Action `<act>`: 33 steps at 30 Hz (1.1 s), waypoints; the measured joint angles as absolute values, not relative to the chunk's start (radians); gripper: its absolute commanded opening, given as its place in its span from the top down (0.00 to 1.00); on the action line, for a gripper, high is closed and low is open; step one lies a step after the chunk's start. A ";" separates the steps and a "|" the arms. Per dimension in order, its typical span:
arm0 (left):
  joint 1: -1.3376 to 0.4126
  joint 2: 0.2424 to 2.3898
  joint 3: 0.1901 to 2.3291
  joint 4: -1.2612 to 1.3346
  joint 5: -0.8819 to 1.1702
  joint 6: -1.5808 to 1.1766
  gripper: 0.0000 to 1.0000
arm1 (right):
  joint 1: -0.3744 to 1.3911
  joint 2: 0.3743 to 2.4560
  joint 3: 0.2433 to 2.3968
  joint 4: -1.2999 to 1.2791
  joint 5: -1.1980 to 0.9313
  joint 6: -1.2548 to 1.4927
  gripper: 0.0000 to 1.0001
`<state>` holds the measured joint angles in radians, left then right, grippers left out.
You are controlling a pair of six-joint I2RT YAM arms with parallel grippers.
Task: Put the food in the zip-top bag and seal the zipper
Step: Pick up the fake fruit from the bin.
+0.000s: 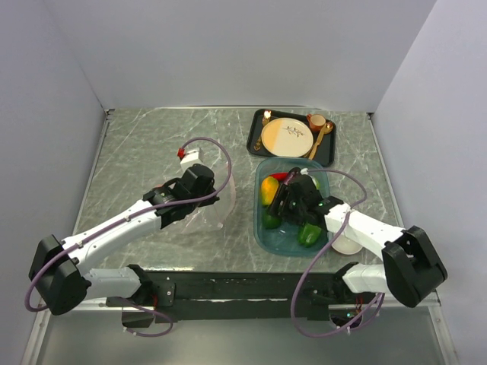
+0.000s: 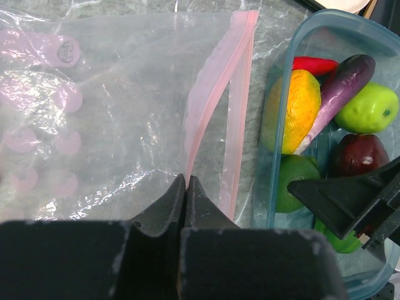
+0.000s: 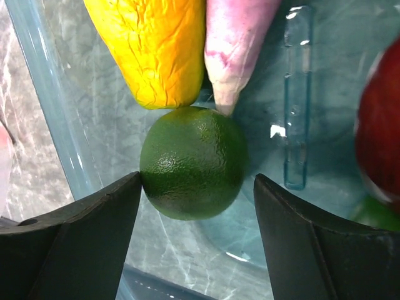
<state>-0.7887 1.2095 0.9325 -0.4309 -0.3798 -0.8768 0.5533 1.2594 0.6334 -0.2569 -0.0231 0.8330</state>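
Left tool [image 2: 186,184] clamped shut on zipper [image 2: 219,106] (bag [image 2: 112,112] mouth agape); right tool [image 3: 197,181] wide open astride green lime [image 3: 192,162] in tray [image 3: 37,94].

thin crinkled clear plastic zip-top bag [image 2: 112,106], glossy translucent teal tray [image 3: 50,119]

A grey marbled table [image 1: 152,144] fills the middle of the frame between pale walls. Directly on it, left of centre, lies the clear zip-top bag [image 1: 219,205], crumpled. Right of centre sits a translucent teal tray [image 1: 257,220]. Just above that, toward the upper right, rests a black rectangular tray [image 1: 326,156], near the table's far edge.
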 measured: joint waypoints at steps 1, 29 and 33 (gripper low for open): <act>-0.789 1.209 0.933 -0.431 -0.380 -0.877 0.99 | 0.551 1.267 0.633 -0.249 -0.031 0.833 0.25; -0.789 1.201 0.931 -0.430 -0.388 -0.881 0.99 | 0.547 1.086 0.636 -0.310 -0.070 0.780 0.78; -0.789 1.201 0.931 -0.430 -0.379 -0.880 0.99 | 0.547 1.043 0.651 -0.334 -0.071 0.776 0.79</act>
<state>-0.7887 1.2015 0.9306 -0.4297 -0.3790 -0.8803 0.5468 1.0428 0.6514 -0.3336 -0.0711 0.7761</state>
